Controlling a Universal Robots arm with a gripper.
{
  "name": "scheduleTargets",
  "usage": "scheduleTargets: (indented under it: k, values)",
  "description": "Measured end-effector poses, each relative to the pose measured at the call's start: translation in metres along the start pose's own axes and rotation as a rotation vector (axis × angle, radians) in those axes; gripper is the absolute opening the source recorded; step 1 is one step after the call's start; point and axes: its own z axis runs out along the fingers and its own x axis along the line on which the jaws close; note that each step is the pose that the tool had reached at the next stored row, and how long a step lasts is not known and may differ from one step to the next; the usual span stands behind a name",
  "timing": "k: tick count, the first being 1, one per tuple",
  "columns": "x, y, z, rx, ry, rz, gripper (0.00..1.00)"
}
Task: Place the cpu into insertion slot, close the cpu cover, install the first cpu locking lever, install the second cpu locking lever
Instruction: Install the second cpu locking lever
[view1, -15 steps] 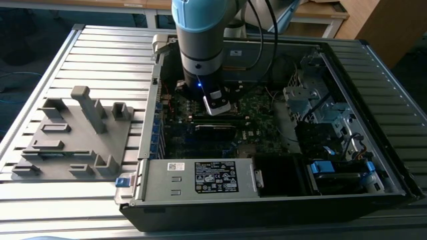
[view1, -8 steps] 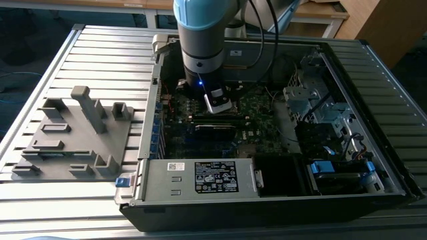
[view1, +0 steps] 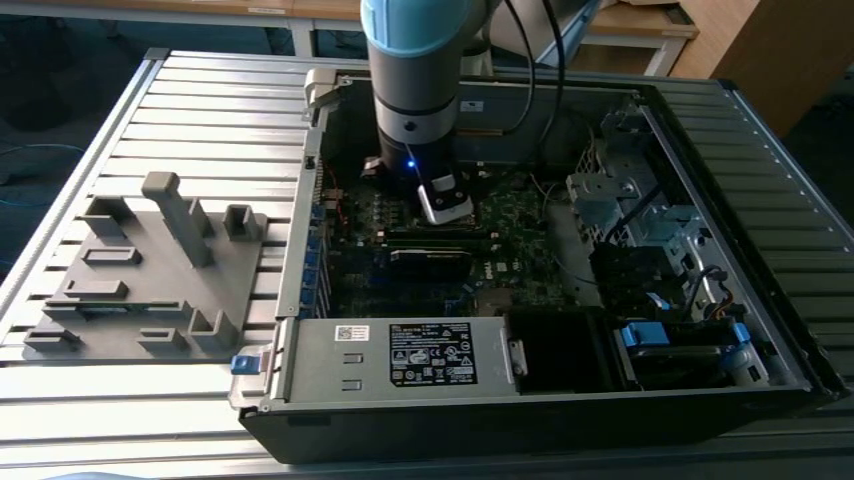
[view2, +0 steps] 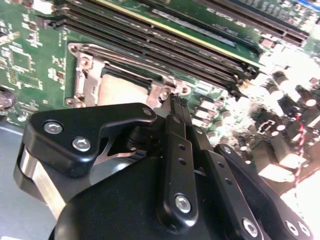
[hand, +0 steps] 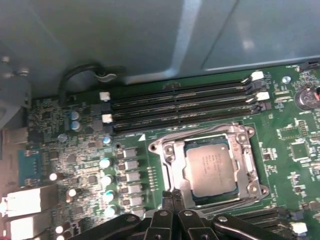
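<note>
Hand (hand: 172, 196) fingers together beside cpu cover (hand: 250, 162); cpu (hand: 210, 167) seated, print unreadable.

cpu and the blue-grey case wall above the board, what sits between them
In the first wrist view, four long black memory slots run across the green motherboard between the cpu, seated in its socket, and the case wall.
</note>
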Motion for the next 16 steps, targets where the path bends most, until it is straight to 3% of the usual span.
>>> scheduleTargets:
  k: [7,16]
  values:
    - [-0.0103,0.0053,0.0014,0.0148,-0.0024,-0.001,0.11]
    - [-0.0107,0.0188,0.0042,0.0269,-0.0045,-0.002,0.11]
